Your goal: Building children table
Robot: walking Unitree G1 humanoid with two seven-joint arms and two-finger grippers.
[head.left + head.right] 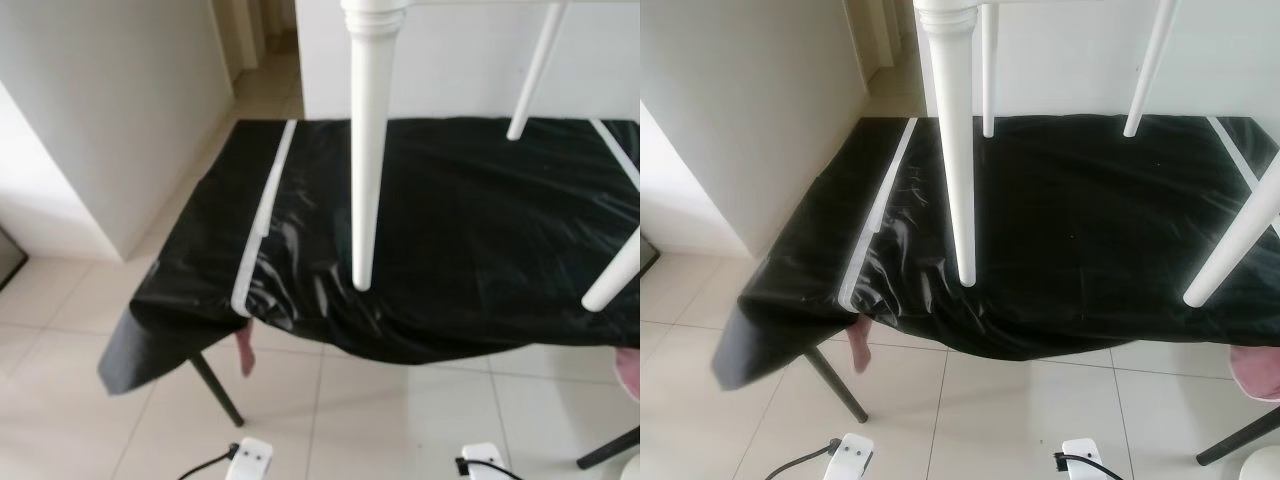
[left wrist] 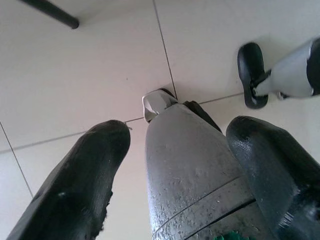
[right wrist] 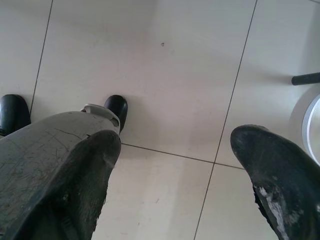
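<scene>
White table leg (image 1: 366, 150) reaches down from top center of the head view, tip resting on the black-covered table (image 1: 470, 250); more white legs (image 1: 534, 70) at upper right and right edge. Left gripper (image 2: 172, 165) and right gripper (image 3: 175, 170) both point at the tiled floor (image 3: 165, 65), fingers spread, holding nothing.

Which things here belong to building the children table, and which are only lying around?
Belongs to the job:
white table legs
black sheet covering the work table

Just there:
pink cloth hanging under the table edge
white wall
tiled floor
</scene>
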